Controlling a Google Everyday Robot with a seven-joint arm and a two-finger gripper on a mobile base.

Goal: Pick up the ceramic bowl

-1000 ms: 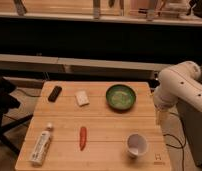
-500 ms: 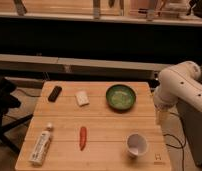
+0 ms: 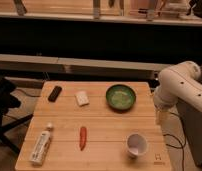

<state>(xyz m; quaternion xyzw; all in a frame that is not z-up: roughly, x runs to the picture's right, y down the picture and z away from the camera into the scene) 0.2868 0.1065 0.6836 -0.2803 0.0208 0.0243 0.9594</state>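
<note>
My claw (image 3: 160,119) hangs off the right edge of the table (image 3: 109,131), below my white arm (image 3: 179,86), well above the tabletop. Its fingers are spread wide and hold nothing. The ceramic bowl (image 3: 120,96) sits upright on the far right part of the table, near the claw but apart from it, with bare wood all around it. It is a shallow green dish with a dark rim. I judge it rigid, fairly heavy for its width, glazed and therefore slippery, and liable to chip or crack if it is dropped or knocked. It is too wide to span, so the place to grip is the rim: one finger inside, one outside, on the side nearest the claw, pressed firmly enough that the weight does not tip the dish out of the pinch. The table is a light wooden slab, flat and level. It also carries a white cup (image 3: 137,145) at the near right, a small red item (image 3: 82,137) in the middle, a white bottle (image 3: 40,148) lying at the near left, a white block (image 3: 82,98) and a small dark object (image 3: 54,93) at the far left. Behind the table run dark shelving and a pale ledge. A black stand (image 3: 1,100) is at the left.
</note>
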